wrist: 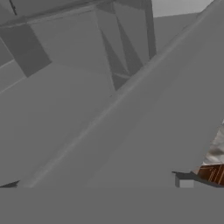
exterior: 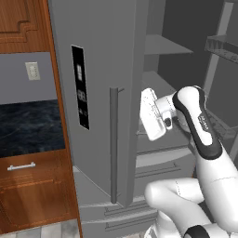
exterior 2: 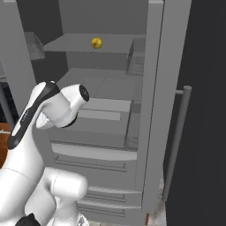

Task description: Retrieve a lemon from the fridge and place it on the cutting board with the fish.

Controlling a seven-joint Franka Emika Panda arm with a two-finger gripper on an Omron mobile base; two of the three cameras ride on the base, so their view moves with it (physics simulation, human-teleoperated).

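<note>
Left base view: fridge (exterior: 97, 69) stood open on right side; arm reached into interior, wrist beside left door's inner edge.

Right base view: lemon (exterior 2: 96, 42) sat on upper shelf, near front edge, well above arm.

Hand view: grey left door, close. Jaws recorded fully wide, empty.

Risk: raising arm could strike shelf edge; careless contact could roll lemon away.

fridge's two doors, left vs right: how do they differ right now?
The left door carries a black display panel; the right door shows none from this side. In the left base view the left door's outer face and bar handle front the camera; in the right base view the right door stands swung out, dark, its handle seen edge-on. Both have long vertical grey bar handles, and the fridge interior is exposed between them.
</note>
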